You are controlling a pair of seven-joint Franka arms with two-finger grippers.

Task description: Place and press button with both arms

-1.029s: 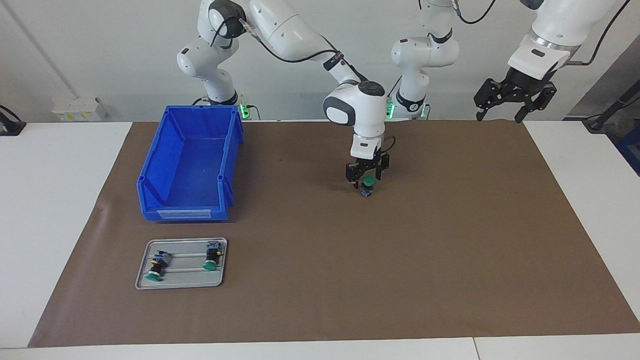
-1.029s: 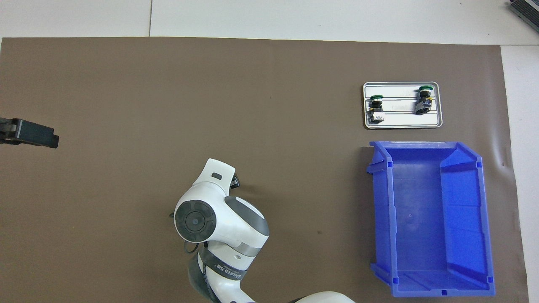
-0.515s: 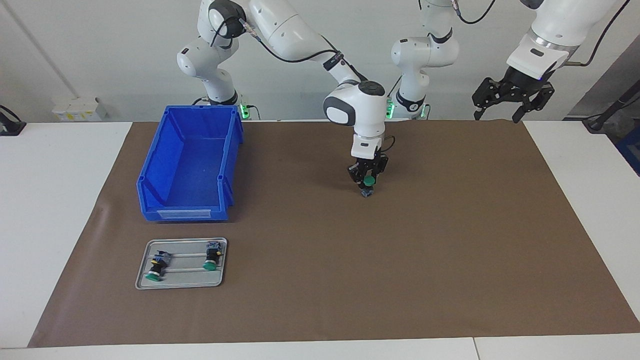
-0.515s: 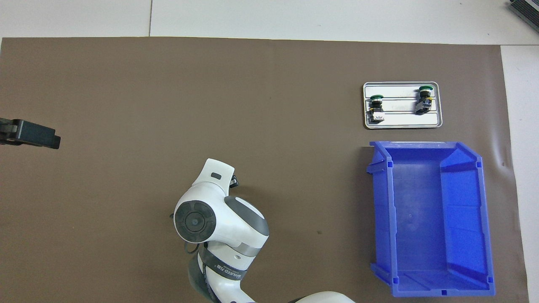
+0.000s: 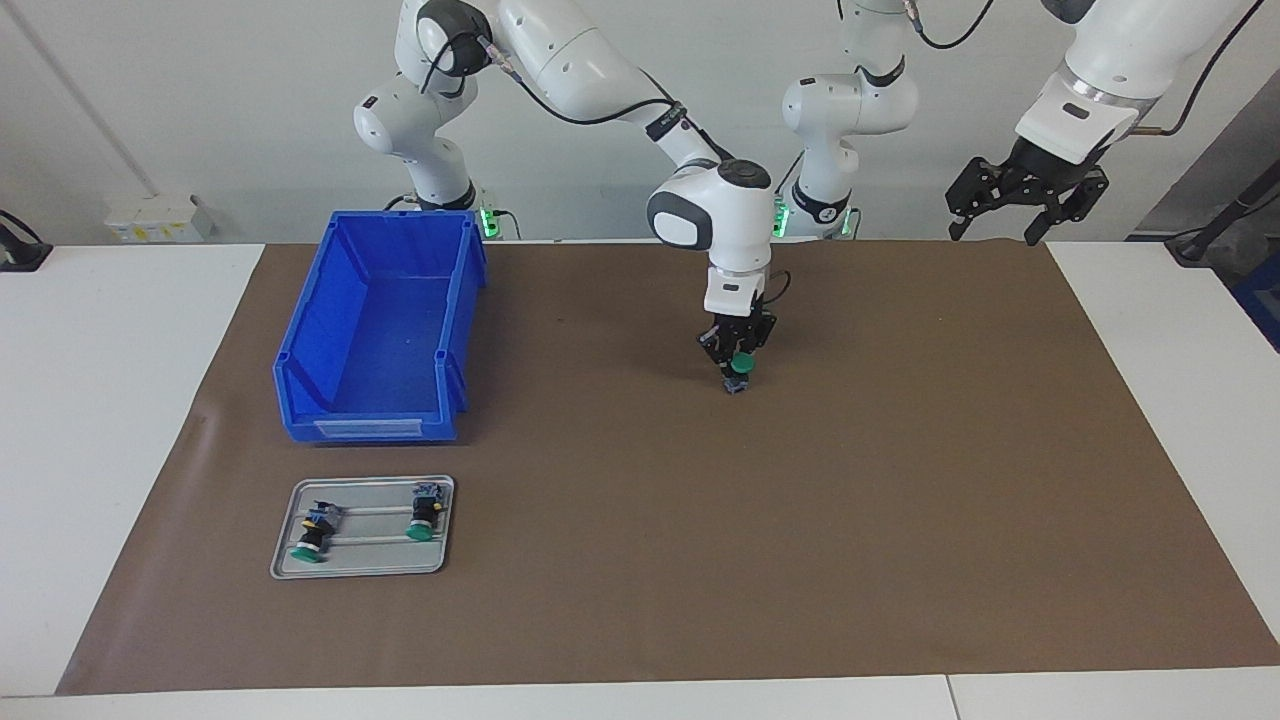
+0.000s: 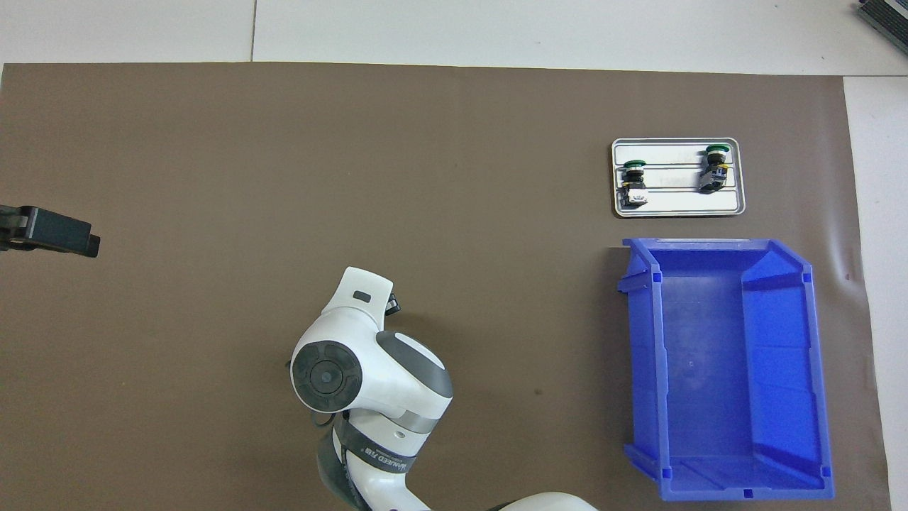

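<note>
Upright, the green push-button (image 5: 740,366) stands on the brown mat (image 5: 900,480) near the middle of the table (image 5: 120,400), its long axis vertical, green cap up and bluish-grey block down on the mat. The right claw (image 5: 737,350) points straight down over it, fingers closed in around the cap; in the overhead view the arm's wrist hides the button. A blue bin (image 5: 380,325) sits on the mat toward the right arm's end from the button, well apart. A metal tray (image 5: 290,560) lies farther from the robots than the bin, with two more green push-buttons (image 5: 313,530) (image 5: 425,512) lying on their sides in it. Nothing stands between the button and these. The left claw (image 5: 1020,195) hangs in the air over the mat's edge at the left arm's end, fingers spread. A second ago the right claw's fingers stood wide around the button; they have since drawn together. The left claw has barely moved.
</note>
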